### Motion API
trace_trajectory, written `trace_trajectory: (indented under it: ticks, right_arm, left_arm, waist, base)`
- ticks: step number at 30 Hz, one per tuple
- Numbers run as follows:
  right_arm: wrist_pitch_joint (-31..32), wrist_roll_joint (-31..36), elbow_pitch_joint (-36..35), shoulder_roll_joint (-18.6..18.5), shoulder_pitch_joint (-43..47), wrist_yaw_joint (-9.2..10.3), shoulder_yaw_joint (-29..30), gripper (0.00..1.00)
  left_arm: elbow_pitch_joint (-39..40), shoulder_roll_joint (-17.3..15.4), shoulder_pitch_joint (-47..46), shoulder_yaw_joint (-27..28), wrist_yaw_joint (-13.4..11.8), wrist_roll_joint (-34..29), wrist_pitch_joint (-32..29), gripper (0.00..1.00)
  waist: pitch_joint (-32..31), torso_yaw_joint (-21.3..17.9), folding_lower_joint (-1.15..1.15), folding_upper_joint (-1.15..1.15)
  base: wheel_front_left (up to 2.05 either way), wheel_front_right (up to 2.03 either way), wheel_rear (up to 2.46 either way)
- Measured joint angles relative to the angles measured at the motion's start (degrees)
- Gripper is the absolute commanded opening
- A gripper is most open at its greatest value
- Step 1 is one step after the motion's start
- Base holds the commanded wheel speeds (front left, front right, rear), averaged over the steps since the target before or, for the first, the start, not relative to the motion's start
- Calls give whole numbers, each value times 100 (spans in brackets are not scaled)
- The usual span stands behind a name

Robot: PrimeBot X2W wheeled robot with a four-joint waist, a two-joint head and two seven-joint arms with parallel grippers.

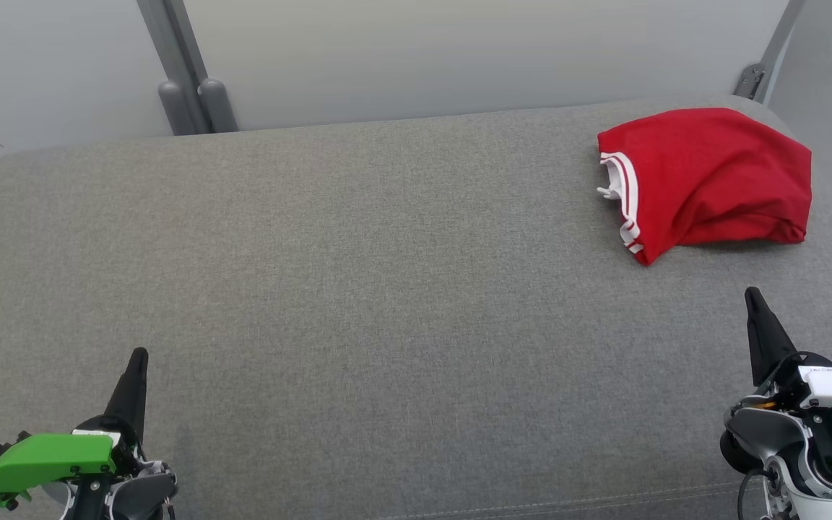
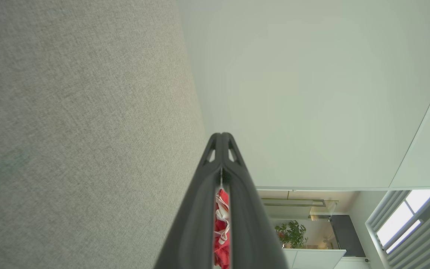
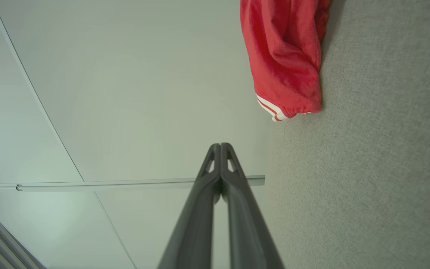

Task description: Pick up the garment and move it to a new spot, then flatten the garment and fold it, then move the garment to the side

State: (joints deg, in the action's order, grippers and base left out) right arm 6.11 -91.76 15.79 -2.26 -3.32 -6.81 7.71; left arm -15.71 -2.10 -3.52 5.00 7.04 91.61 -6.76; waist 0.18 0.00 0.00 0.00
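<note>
Garment [image 1: 708, 177], red with white-striped trim along its left edge, lies bunched in a loose heap at the far right of the grey fabric-covered desk [image 1: 387, 289]. The left tool [image 1: 138, 357] sits at the near left with its two dark fingers pressed together, gripping nothing, well apart from the cloth. The right tool [image 1: 752, 296], at the near right, is likewise closed and empty, its tip near the garment's near edge with a strip of bare fabric between them.
</note>
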Motion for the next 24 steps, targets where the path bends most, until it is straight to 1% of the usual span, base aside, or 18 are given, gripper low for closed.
trace_trajectory:
  ticks: [24]
  right_arm:
    - [0,0,0,0,0,1,0,0]
  left_arm:
    - [0,0,0,0,0,0,0,0]
  waist:
    - [0,0,0,0]
  base:
    - [0,0,0]
